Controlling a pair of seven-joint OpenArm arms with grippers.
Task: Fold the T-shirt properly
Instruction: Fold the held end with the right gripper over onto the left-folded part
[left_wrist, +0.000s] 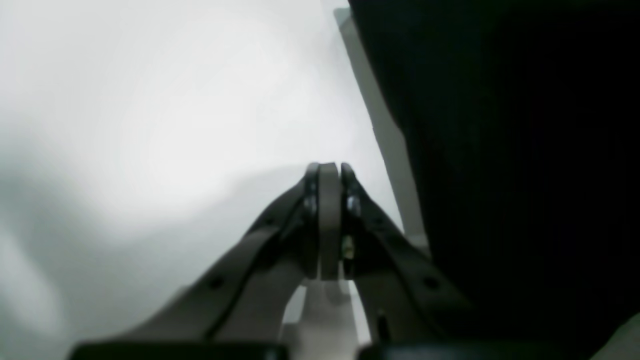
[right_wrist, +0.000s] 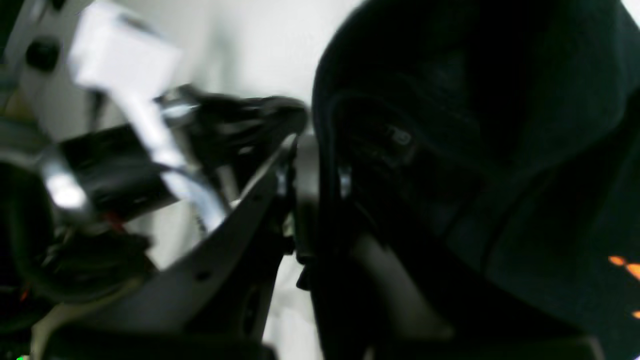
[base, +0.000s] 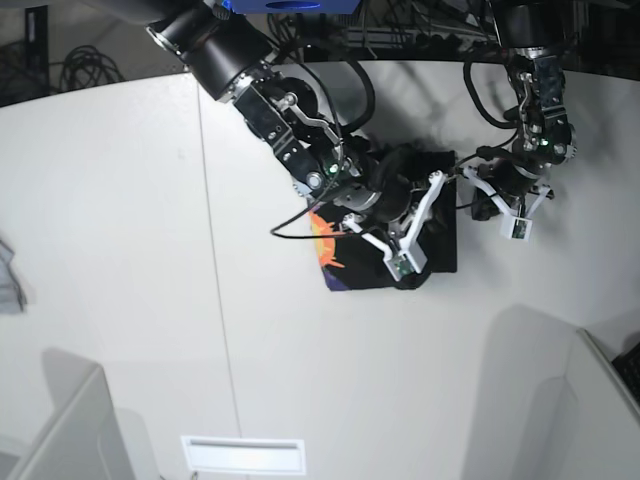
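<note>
Near the middle of the white table (base: 120, 300), toward its far edge, the T-shirt (base: 440, 240) lies as a small, compact black bundle, with a strip of its orange and purple print showing at the bundle's left edge in the base view. Over that bundle leans the right arm, reaching down from the top of the base view, and the right gripper (right_wrist: 317, 165) is pinched on the T-shirt: in the right wrist view black cloth is drawn up between the two fingers and drapes thickly over the right-hand one, with a few orange flecks of print at the picture's lower right. A blurred white bracket and dark cabling of the other arm show beyond it. Just beside the bundle's right edge in the base view hangs the left gripper (left_wrist: 328, 172), its black fingers pointing down at the table. In the left wrist view its pads are pressed flat together with nothing between them, the bare white table lies under them, and the T-shirt fills the right side as a dark mass.
</note>
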